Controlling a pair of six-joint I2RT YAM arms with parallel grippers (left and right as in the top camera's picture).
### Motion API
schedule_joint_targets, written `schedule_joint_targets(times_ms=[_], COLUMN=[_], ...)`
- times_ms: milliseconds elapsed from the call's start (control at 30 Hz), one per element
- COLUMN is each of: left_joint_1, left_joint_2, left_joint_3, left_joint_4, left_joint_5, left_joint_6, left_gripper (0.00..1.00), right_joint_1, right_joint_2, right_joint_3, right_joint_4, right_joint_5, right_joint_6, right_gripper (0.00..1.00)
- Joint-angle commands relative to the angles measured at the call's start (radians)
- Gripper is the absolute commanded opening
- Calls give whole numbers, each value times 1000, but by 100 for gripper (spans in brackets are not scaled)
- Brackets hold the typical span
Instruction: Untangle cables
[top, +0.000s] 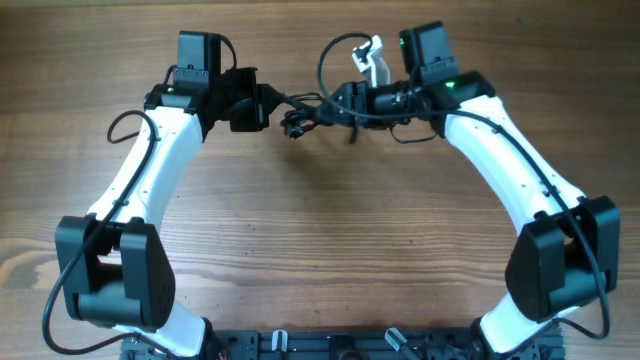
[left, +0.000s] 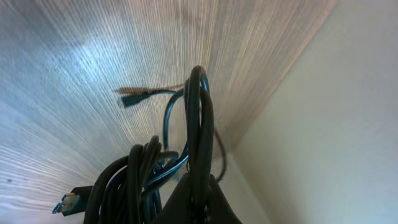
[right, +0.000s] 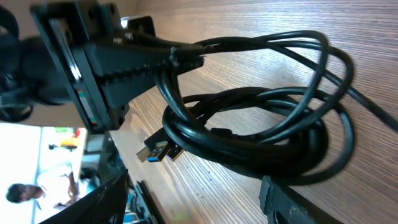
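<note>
Item one, my left hand: clenched on the cables, over the far middle of the surface. Its wrist view showed loops rising from the pinch and a blue-tipped plug. Item two, my right hand: released, fingers spread. Its wrist view showed the coiled bundle ahead.

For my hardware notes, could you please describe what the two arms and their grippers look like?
The left arm and right arm are curved white shells with bulky black joint housings, and a thin black wire loops along each. The left gripper and right gripper are black; the left one's fingers are ridged. A green light glows near the right wrist.
</note>
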Motion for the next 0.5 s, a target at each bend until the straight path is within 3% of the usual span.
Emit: schedule_joint_targets(times_ms=[0, 67, 200, 367, 467], left_joint_1=[1, 1, 1, 1, 1], left_joint_2=[-4, -4, -4, -4, -4], left_joint_3=[4, 4, 4, 4, 4], left_joint_4=[-3, -8, -90, -227, -278], left_joint_5=[-14, -51, -138, -193, -192], left_joint_6=[-65, -71, -234, -419, -449], left_gripper=[4, 4, 4, 4, 4], right_joint_1=[47, 71, 148, 229, 255], right_joint_2=[-16, -16, -16, -14, -12], right_joint_3=[9, 9, 9, 8, 8], right_joint_4=[0, -2, 32, 56, 61], right_joint_5=[61, 121, 233, 453, 532], right_joint_6=[7, 103, 246, 322, 322], right_gripper=[67, 64, 63, 64, 64])
